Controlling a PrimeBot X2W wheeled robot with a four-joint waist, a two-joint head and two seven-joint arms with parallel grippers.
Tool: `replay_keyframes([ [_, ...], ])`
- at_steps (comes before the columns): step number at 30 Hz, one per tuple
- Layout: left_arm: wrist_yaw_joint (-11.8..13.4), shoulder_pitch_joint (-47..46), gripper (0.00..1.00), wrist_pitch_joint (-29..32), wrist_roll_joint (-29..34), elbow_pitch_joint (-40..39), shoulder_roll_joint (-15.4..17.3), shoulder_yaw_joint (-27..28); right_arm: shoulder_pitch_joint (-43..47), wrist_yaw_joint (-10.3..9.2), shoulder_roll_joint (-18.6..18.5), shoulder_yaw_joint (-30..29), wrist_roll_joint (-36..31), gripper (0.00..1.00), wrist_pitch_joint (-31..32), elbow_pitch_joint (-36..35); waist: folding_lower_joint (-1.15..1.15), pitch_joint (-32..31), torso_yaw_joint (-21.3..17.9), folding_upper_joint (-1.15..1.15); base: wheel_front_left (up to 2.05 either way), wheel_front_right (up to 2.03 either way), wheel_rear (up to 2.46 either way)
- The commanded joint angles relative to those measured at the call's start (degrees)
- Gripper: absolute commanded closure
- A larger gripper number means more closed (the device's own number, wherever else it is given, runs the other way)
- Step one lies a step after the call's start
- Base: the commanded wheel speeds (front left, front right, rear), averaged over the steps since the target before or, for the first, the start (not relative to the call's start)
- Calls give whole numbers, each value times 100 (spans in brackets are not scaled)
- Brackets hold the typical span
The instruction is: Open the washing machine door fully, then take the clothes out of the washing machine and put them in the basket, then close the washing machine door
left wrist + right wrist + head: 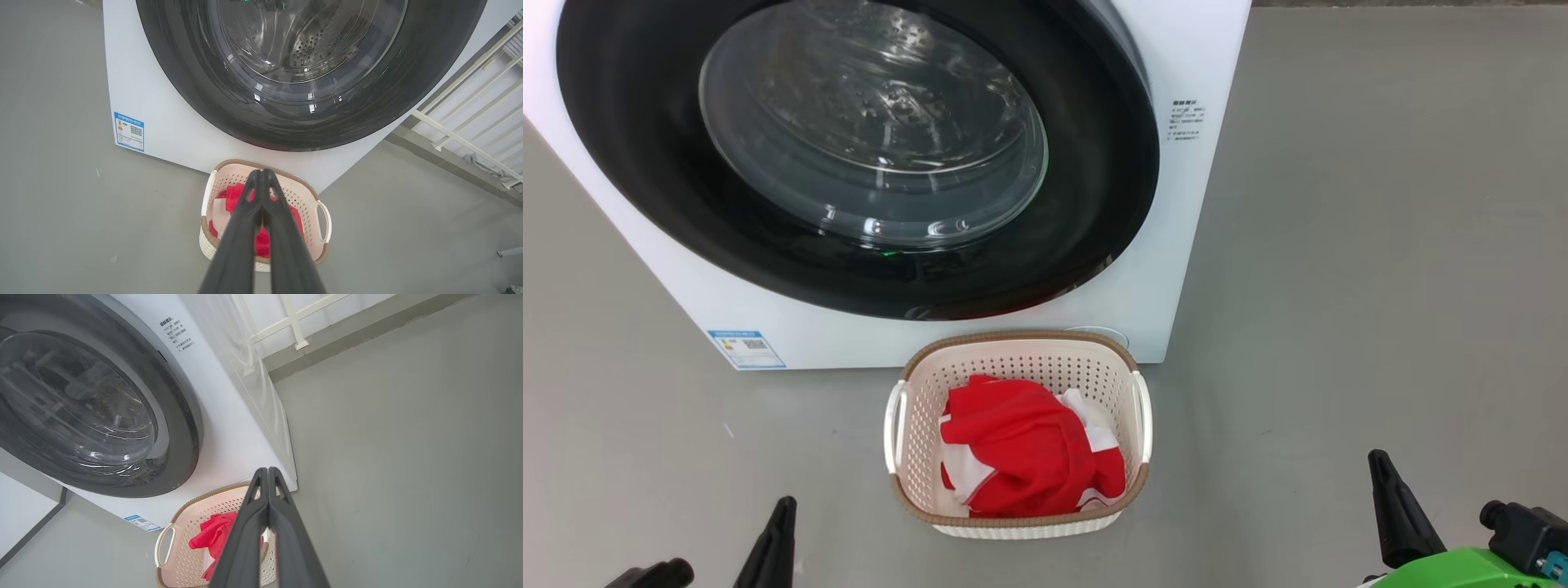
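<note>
The white washing machine (1168, 212) stands ahead with its round black-rimmed door (858, 155) closed flat against the front; steel drum holes show through the glass (304, 49). On the floor just before it sits the cream basket (1018, 347) holding the red and white clothes (1021, 449). My left gripper (783, 510) hangs low at the lower left, shut and empty, its tips (261, 173) touching. My right gripper (1379, 461) is at the lower right, also shut on nothing, tips (267, 471) together. Both are apart from the basket and the door.
Grey floor (1380, 286) lies open to the right of the machine. A blue label (746, 349) sits low on the machine's front. White railing bars (470, 122) and a low grey kerb run behind the machine on its right side.
</note>
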Motion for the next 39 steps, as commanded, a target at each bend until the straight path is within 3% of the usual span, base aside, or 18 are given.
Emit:
replay_keyframes([
  [1, -9, -166, 100, 33, -138, -164, 58, 128, -205, 0, -99, 25, 180, 100, 23, -152, -1, -6, -5, 0, 0, 0, 0],
  [39, -21, -324, 100, 638, -2197, -266, -174, 427, -491, -2, -172, 6, 2405, 100, 614, -218, -1, -177, -162, 0, 0, 0, 0],
])
